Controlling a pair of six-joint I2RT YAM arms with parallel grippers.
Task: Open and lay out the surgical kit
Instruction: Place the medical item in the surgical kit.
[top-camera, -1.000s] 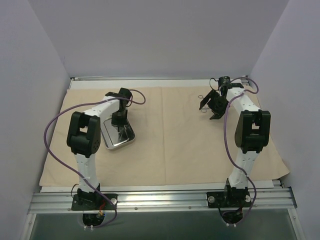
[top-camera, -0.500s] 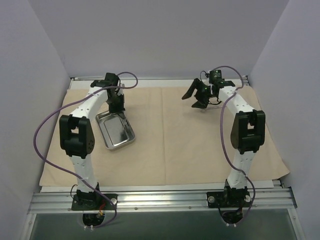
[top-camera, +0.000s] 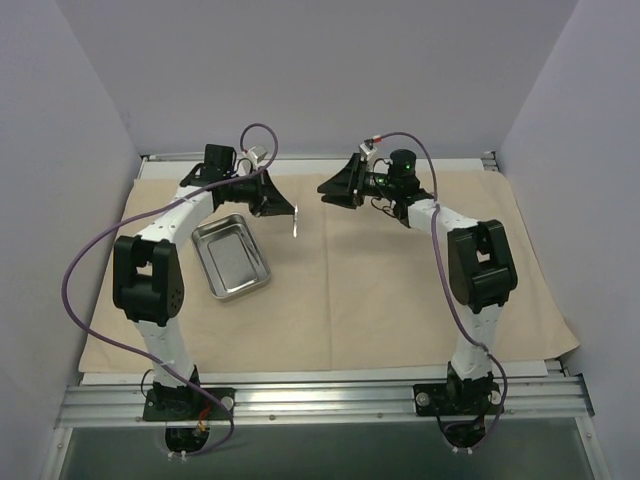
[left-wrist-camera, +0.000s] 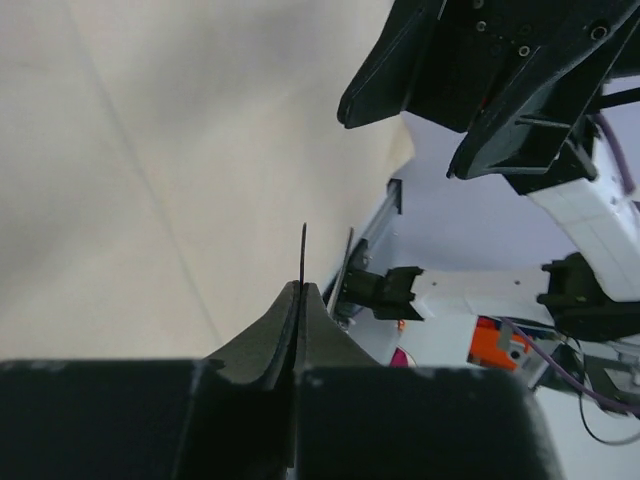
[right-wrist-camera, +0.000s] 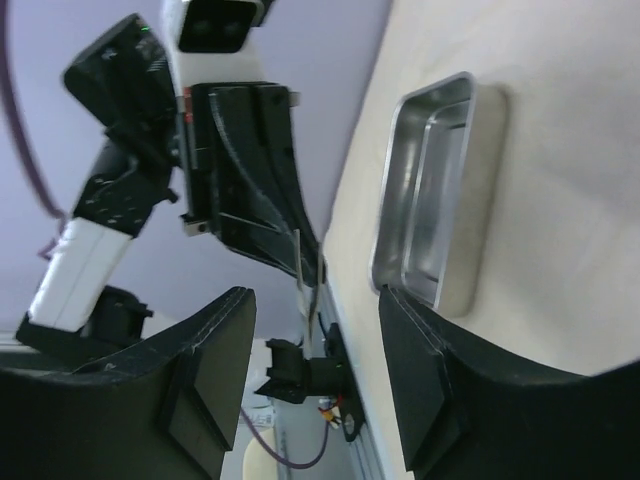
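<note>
The cloth wrap (top-camera: 380, 290) lies open and flat over the desk (top-camera: 330, 373). That stage of the layout looks finished, and the cloth now serves as the field for the pieces. The steel tray (top-camera: 232, 258) sits on the cloth toward 9 o'clock. It is upright and nothing shows inside it, so it appears to be set aside as one laid-out item.

Toward 12 o'clock the left gripper (top-camera: 285, 205) hangs above the cloth. Its fingers (left-wrist-camera: 270, 340) are pressed together on a thin metal instrument (top-camera: 297, 225), which they pinch partway along so both ends jut clear of the tips. Holding it that way leaves a free length for another grip.

The right gripper (top-camera: 330, 187) faces it from 3 o'clock. They are close but apart. Its fingers (right-wrist-camera: 215, 380) are spread with nothing between them and are aimed at the instrument, with a gap to it that is plain in the right wrist view. This looks like a handover, probably so the piece can be set down on the right part of the cloth.
</note>
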